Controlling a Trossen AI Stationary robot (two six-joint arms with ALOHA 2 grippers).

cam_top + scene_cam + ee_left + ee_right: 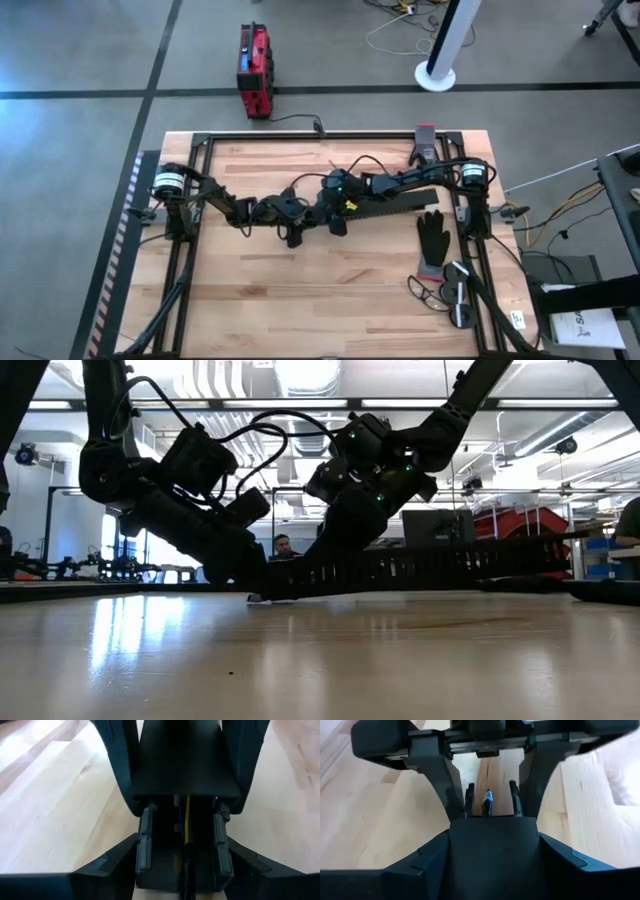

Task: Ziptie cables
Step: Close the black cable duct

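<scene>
Both hands meet nose to nose mid-worktop [250, 300]. The left hand [182, 847] stands part-open around thin cables [186, 820]; the right hand [490, 800] seems narrowly parted about something bluish. Keep tension, align carefully.

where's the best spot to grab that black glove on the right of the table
Probably the black fabric glove by its cuff end, coming straight down from above: it lies flat on the wooden table, its fingers splayed toward the far edge.
</scene>
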